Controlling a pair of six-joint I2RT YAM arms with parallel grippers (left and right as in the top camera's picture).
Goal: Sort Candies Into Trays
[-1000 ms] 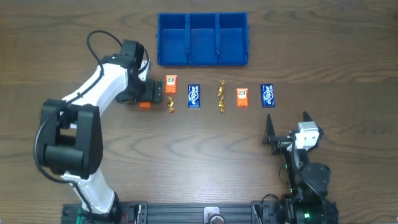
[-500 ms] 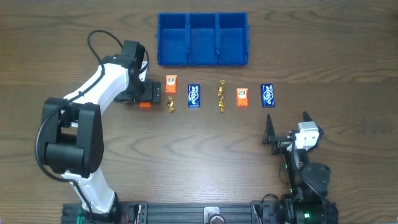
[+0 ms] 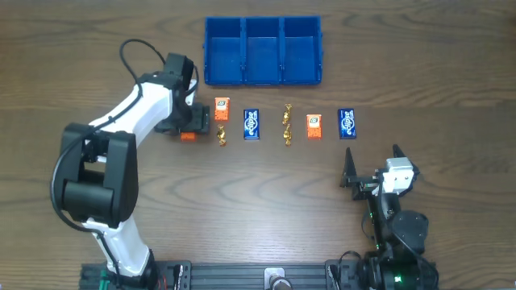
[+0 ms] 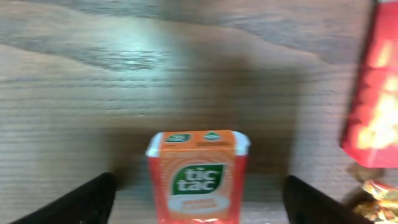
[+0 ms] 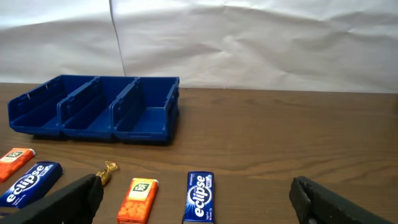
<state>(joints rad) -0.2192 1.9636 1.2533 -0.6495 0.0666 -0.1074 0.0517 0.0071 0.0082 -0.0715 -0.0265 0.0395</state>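
Change: the left arm's elbow and wrist have crept a little toward the blue tray [image 3: 262,50] over the last second; the candies lie where they were.
Left gripper [image 3: 196,121]: low over the table on the arms' side of the blue tray, just off its left corner. The jaws stand wide apart and hold nothing; the orange mint box [image 4: 198,177] sits between them, touched by neither.
Orange mint box, position: flat on the wood, near the tray's left compartment and outside it (no compartment holds anything yet).
Handling, judged: a small rigid plastic box, light, with smooth faces likely to slip. The hold belongs across its two long narrow sides, about mid-length, squarely centred so it does not twist out.
Right gripper [image 3: 372,161]: parked close to its base, well apart from the tray, fingers spread wide and empty.
Other candies: two more orange boxes [image 3: 314,126], two blue packs [image 3: 251,124] and three gold wrapped sweets [image 3: 287,135] lie in a loose row along the tray's near side.
Progress, judged: sorting has barely begun.
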